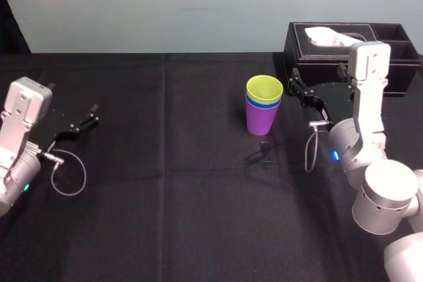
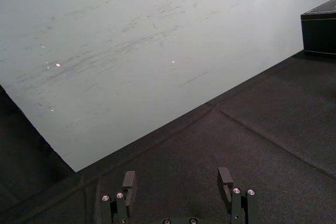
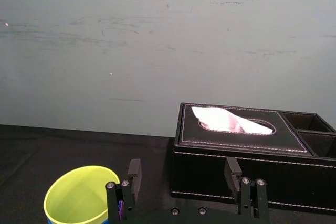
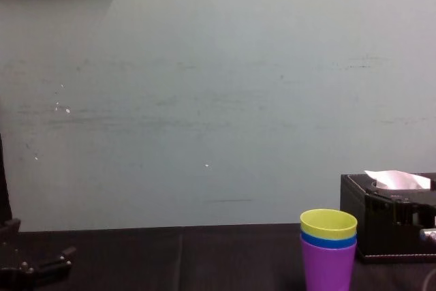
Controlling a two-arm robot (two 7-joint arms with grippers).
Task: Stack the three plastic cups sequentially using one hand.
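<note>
1. Head view: the three plastic cups [image 1: 262, 107] are found nested upright, right of the centre of the counter [image 1: 165, 196] and toward its far edge. The purple cup [image 1: 262, 122] is lowest, the blue cup [image 1: 263, 104] sits within it, and the yellow-green cup [image 1: 264, 88] is uppermost. The right end effector [image 1: 297, 87] stands just beside the stack, spread wide, with nothing held. The left end effector [image 1: 92, 115] is parked near the left edge, likewise spread and empty.
2. Left wrist view: bare counter [image 2: 273, 119] is seen beyond the left end effector [image 2: 177, 177].
3. Right wrist view: the yellow-green cup [image 3: 81, 192] lies close beside one finger [image 3: 134, 174]. The tissue box [image 3: 231, 145] stands beyond.
4. Chest view: the stack is seen upright. Stacking is judged complete. A sideways swing in retreat could clip the rim and topple the light stack.
</note>
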